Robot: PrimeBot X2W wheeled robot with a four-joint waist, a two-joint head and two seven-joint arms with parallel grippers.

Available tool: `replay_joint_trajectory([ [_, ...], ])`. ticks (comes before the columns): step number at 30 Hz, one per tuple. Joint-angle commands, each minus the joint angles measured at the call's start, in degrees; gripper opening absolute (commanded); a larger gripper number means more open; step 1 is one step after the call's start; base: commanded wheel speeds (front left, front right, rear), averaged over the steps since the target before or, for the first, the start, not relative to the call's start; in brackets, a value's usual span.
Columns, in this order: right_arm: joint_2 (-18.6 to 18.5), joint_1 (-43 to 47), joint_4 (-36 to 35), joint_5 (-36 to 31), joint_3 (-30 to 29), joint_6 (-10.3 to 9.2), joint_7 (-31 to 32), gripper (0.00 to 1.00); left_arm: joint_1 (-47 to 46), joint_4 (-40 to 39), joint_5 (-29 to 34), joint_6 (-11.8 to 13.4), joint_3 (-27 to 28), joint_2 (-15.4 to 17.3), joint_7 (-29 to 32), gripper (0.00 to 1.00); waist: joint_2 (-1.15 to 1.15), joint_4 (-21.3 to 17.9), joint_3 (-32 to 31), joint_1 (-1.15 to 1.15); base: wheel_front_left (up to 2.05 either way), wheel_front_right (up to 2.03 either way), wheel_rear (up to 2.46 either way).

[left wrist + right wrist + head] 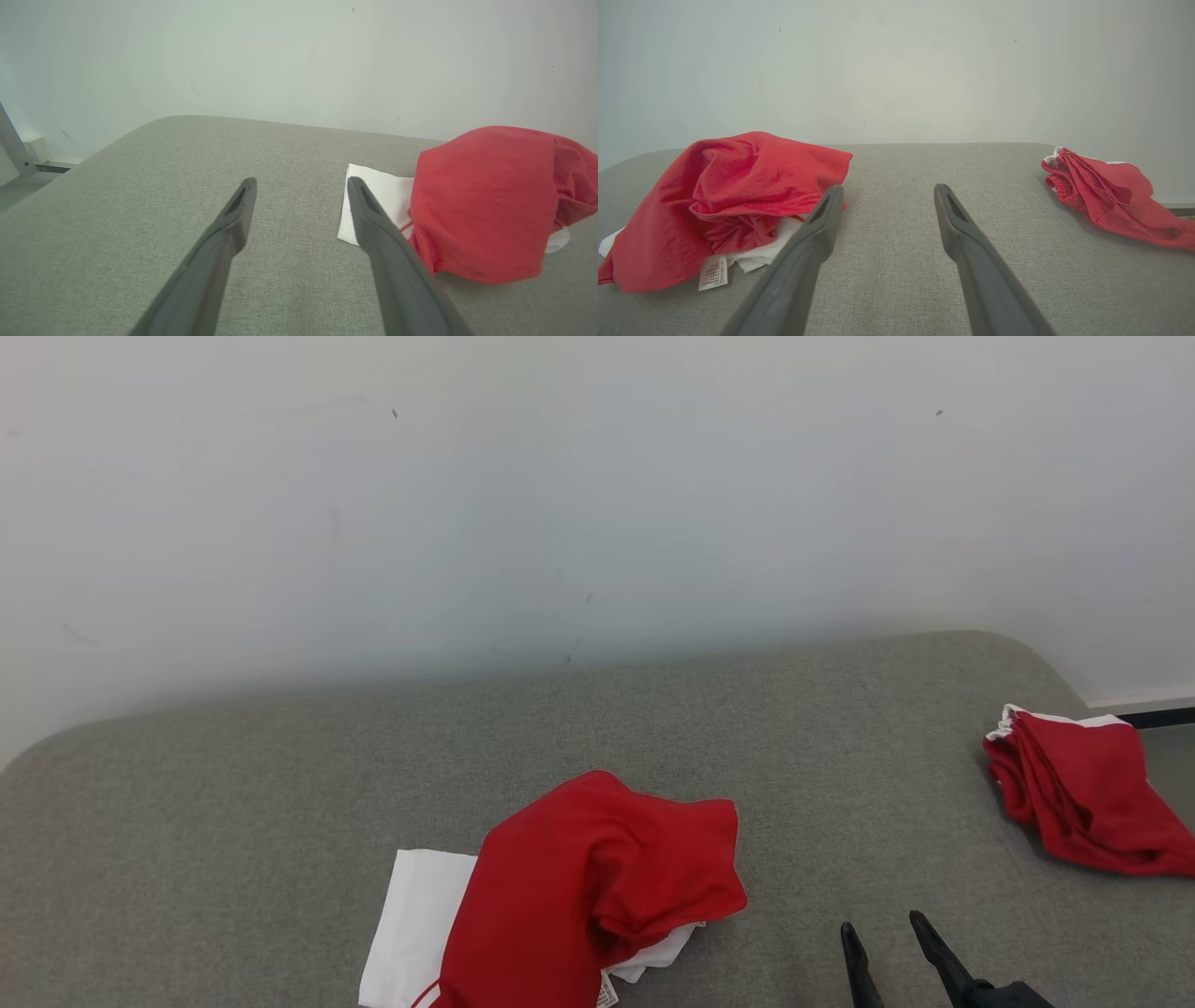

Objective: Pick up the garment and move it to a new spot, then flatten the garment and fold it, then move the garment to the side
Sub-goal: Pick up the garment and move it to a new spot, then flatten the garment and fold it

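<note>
Garment [597,877]: red woven cloth, thin and matte, heaped in a rumpled mound with soft rolled folds. A flat white panel is seen under it, squared at its corner and protruding on the left. A printed white care label [713,272] is noted at the near hem. The garment is found lying loose, near the front middle of the grey upholstered pad [233,821].

Pad: coarse flecked grey weave, flat, with rounded far corners. A plain off-white wall [560,504] with a few small dark specks is seen behind the garment. A dark skirting strip [1158,717] is noted far to the garment's right, and a slanted metal strut [11,140] far to its left.

Second red garment [1083,793]: same red cloth with white trim, bunched in pleats, laid well to the right of the garment, near the pad's right edge.

Left gripper [301,182]: positioned just left of the garment; dark, tapered, slotted fingers are held spread, with nothing between them. One finger is seen across the white panel's edge; contact cannot be judged.

Right gripper [887,188]: positioned just right of the garment; fingers likewise spread, with nothing between them, over bare pad.

Count: two garments, one label, two grippers, two fingers each.
</note>
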Motion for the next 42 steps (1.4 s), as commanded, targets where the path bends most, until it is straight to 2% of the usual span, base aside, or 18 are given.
replay_joint_trajectory([
  [1,0.09,-0.51,0.22,-0.08,0.23,-0.14,-0.01,1.00,-0.25,0.13,0.47,-0.07,0.17,-0.27,-0.22,1.00,0.00,-0.19,0.00,0.00,0.00,0.00,0.00],
  [18,-0.22,-0.46,-0.19,0.07,0.70,-0.14,0.57,1.00,-0.96,2.04,0.34,-0.36,-2.43,-1.40,-0.15,1.00,0.00,0.11,-0.01,0.00,0.00,0.00,0.00],
  [21,-0.21,-0.87,-0.48,-0.01,0.90,-0.14,0.76,1.00,-4.20,6.49,-1.48,-0.47,-3.90,-1.48,3.75,1.00,0.00,0.05,0.38,0.00,0.00,0.00,0.00],
  [26,-0.34,-0.98,-0.90,0.10,1.55,-0.14,0.82,1.00,-12.72,17.29,-8.60,-0.86,-5.42,-1.74,12.40,1.00,0.00,-0.62,1.19,0.00,0.00,0.00,0.00],
  [30,-0.44,-1.79,-1.14,0.13,2.29,-0.14,1.05,1.00,-18.76,24.90,-11.59,0.74,-6.55,-1.79,16.75,1.00,0.00,-2.10,2.18,0.00,0.00,0.00,0.00],
  [33,-0.43,-2.12,-1.31,0.05,2.68,-0.14,1.18,1.00,-21.80,29.58,-10.44,2.51,-7.99,-1.76,17.59,1.00,0.00,-3.45,3.15,0.00,0.00,0.00,0.00],
  [41,-0.80,-2.31,-1.37,-0.37,2.29,-0.14,1.28,1.00,-25.46,38.14,-14.23,2.73,-11.59,-1.88,16.13,1.00,0.00,-5.87,4.17,0.00,0.00,0.00,0.00],
  [42,-0.84,-2.36,-1.34,-0.40,2.39,-0.14,1.30,1.00,-25.70,38.96,-14.63,2.97,-12.03,-1.93,15.92,0.49,0.00,-6.06,4.17,0.00,0.00,0.00,0.00],
])
